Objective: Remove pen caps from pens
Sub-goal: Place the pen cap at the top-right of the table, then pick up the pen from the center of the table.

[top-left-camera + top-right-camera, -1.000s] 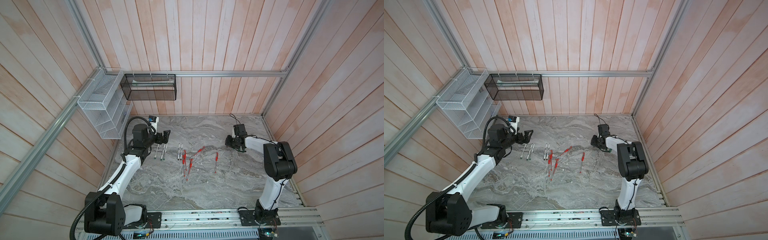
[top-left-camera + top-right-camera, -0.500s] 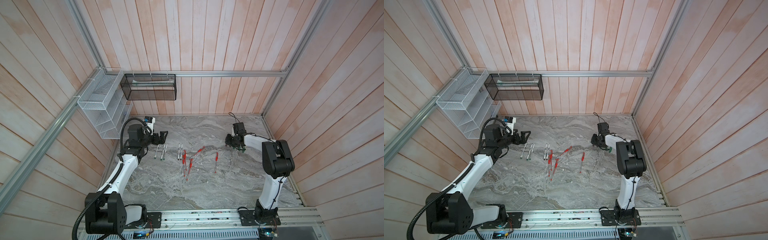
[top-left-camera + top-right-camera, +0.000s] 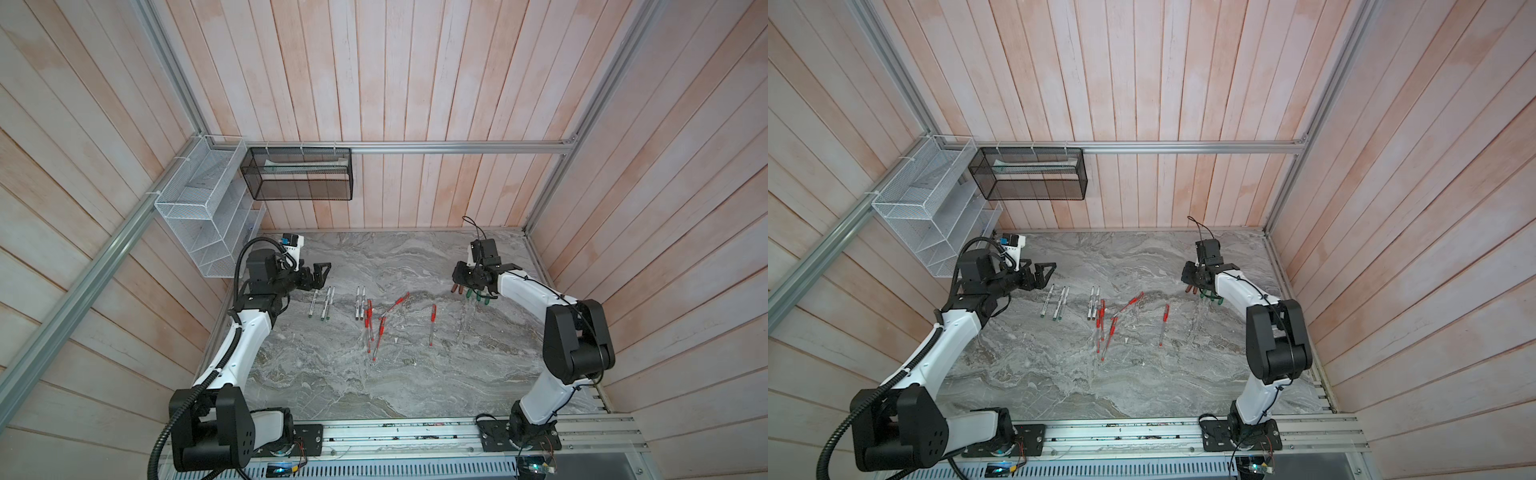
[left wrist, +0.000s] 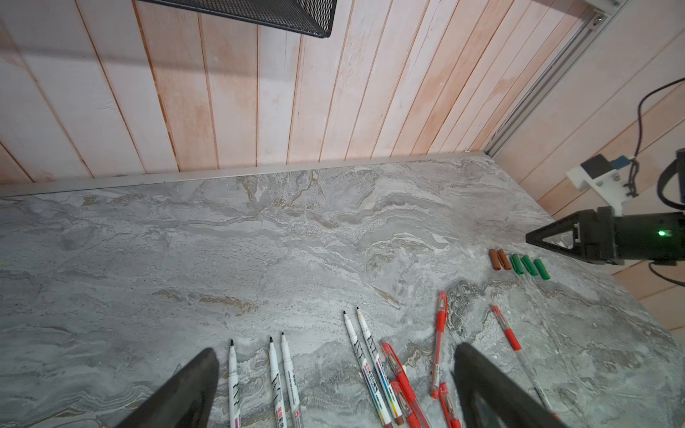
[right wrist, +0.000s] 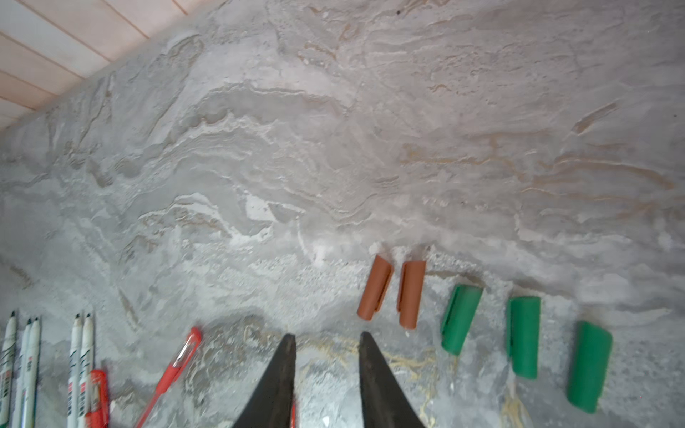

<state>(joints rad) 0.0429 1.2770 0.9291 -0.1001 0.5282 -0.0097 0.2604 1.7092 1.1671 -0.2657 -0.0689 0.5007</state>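
Your right fingers (image 5: 276, 385) sit parted and empty by the brown caps (image 5: 411, 294), left fingers (image 4: 189, 385) spread wide, so lift straight up before reaching for a red pen (image 5: 170, 370).

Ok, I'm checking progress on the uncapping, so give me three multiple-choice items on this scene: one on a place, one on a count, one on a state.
1. On the grey marble-look table, the loose stubby brown plastic caps lie: A near the front edge; B just beyond the right gripper; C in the middle.
2. Loose stubby green plastic caps: A two; B three; C five.
3. The white-barrelled markers are: A capped; B held; C uncapped.
Key: B, they sit ahead of its parted fingertips; B, three lie in a row; C, dark tips show bare.
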